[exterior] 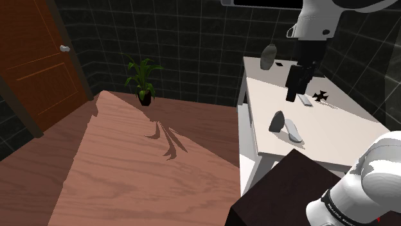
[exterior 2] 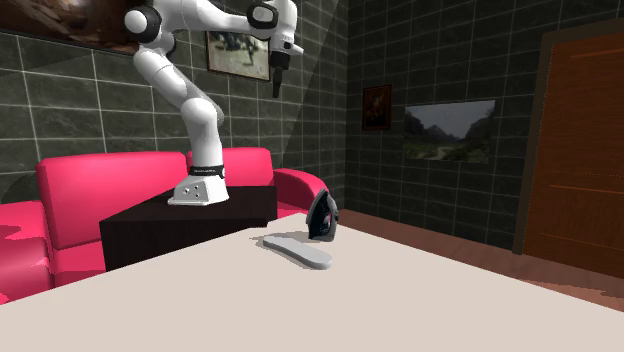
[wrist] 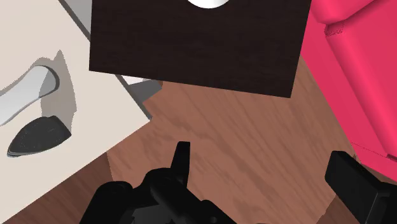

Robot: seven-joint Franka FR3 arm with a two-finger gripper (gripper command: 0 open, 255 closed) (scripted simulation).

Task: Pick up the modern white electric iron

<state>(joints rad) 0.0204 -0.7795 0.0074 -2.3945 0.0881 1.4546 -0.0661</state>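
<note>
On the desk (exterior 2: 420,300), just beside the stand (exterior 2: 150,235), the iron (exterior 2: 322,215) stands upright on its heel with a dark face showing. A pale flat piece (exterior 2: 297,250) lies at its foot; whether it belongs to the iron cannot be determined. In my judgement the upright stance leaves the iron's upper part free to be taken from above.

The claw (wrist: 262,159) is released: its fingers stand well apart with nothing between them. It hangs high above the stand's level, and the wrist view looks past it onto the wooden floor (wrist: 242,127) off the stand's corner, toward the sofa (wrist: 362,76). This pose appears to be a clear approach posture.

The iron (wrist: 38,137) lies well apart from the claw, on the desk and far below. Reaching it calls for travel sideways to over the desk and then a descent.
</note>
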